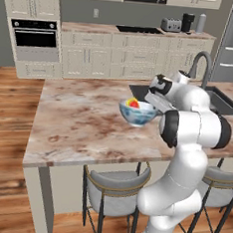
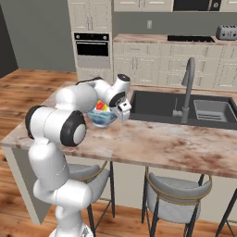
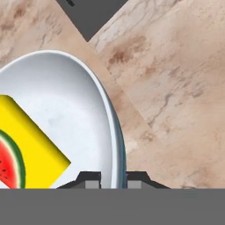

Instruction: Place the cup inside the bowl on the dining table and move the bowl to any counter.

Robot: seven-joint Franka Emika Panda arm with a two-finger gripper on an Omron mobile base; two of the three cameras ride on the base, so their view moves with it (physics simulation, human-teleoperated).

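Yellow with a red watermelon slice pictured on its outside, the cup (image 3: 30,149) is already seen lying inside the bowl (image 3: 83,114), which rests on the dining table (image 1: 78,120) just beside the sink (image 2: 157,104). The bowl's near rim is straddled by the gripper (image 3: 113,179), one finger inside and one outside; whether the rim is firmly pinched cannot be told. A secure pinch should be confirmed first, and the bowl is best kept level when lifted, so the cup is not tipped out on the way to the counter (image 1: 96,28).

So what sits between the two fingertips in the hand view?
The bowl's rim: one fingertip stands inside it, the other outside, in the hand view. The cup lies in the bowl, on the dining table.
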